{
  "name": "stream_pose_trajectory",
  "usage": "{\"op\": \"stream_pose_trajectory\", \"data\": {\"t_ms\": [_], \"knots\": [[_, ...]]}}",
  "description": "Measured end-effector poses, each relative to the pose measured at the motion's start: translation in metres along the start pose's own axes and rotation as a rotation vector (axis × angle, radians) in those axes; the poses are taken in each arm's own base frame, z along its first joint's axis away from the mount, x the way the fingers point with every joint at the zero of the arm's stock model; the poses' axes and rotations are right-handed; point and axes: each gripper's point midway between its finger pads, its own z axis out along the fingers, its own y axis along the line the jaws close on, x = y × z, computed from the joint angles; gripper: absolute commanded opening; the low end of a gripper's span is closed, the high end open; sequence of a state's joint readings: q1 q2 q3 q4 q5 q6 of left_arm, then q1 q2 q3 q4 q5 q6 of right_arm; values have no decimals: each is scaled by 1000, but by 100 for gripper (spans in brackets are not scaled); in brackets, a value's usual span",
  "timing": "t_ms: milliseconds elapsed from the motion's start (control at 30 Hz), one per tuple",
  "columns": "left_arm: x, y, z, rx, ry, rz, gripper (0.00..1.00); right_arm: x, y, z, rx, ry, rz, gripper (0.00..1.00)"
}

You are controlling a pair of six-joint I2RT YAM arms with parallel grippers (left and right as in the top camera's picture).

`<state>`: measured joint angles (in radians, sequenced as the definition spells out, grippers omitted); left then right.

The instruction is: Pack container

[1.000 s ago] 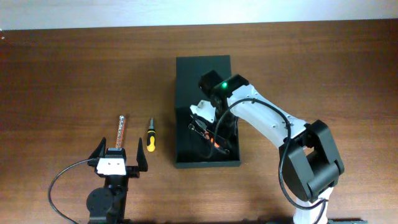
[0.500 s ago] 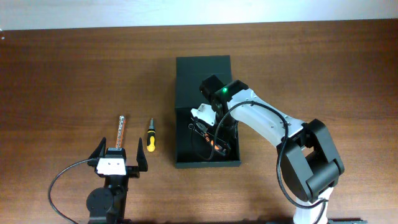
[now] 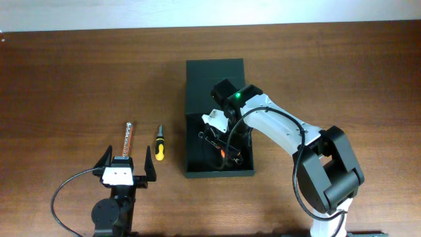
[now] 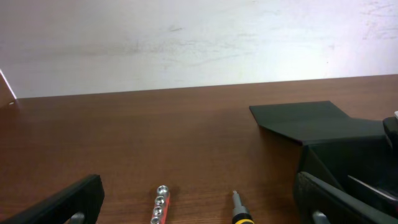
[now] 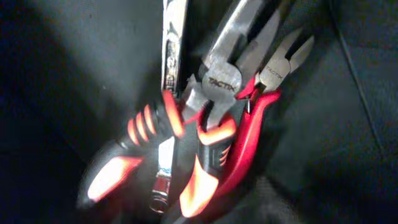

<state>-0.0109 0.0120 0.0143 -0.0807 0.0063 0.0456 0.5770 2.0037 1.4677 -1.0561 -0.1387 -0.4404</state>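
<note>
1. container (image 3: 192,153) sits mid-table, lid flapped back so tools can drop in; pliers (image 5: 211,124) and cutters (image 5: 264,112) piled inside.
2. right gripper (image 3: 220,133) hangs over the pile (fingers unseen, opening unclear).
3. left gripper (image 3: 126,157) spread wide, empty, facing the unpacked screwdriver (image 3: 158,146).

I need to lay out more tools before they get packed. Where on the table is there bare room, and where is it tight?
Bare: the table left of the container, beyond the rod and screwdriver; also the far-right corner. Crowded: the strip between the left gripper and the container, and the container's inside, where pliers pile under the right arm.
</note>
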Motion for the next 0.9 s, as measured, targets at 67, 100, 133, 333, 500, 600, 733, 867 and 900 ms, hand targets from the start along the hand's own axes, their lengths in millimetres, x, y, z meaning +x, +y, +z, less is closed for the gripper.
{"op": "stream_pose_trajectory", "data": {"t_ms": [67, 100, 133, 333, 500, 600, 733, 867, 900], "knots": [[0, 0, 0, 0, 0, 0, 99, -1, 1, -5, -6, 1, 21, 94], [0, 0, 0, 0, 0, 0, 99, -7, 0, -13, 0, -12, 34, 97], [0, 0, 0, 0, 0, 0, 99, -12, -2, -19, 7, -26, 44, 100], [0, 0, 0, 0, 0, 0, 99, -66, -14, -113, 86, -223, 74, 99], [0, 0, 0, 0, -1, 0, 99, -72, -28, -220, 175, -400, 149, 99], [0, 0, 0, 0, -2, 0, 99, -38, -60, -281, 276, -479, 298, 99], [0, 0, 0, 0, -2, 0, 99, 20, -94, -324, 361, -508, 525, 99], [0, 0, 0, 0, -2, 0, 99, 72, -132, -357, 448, -582, 743, 99], [0, 0, 0, 0, -1, 0, 99, 87, -141, -363, 465, -591, 801, 99]]}}
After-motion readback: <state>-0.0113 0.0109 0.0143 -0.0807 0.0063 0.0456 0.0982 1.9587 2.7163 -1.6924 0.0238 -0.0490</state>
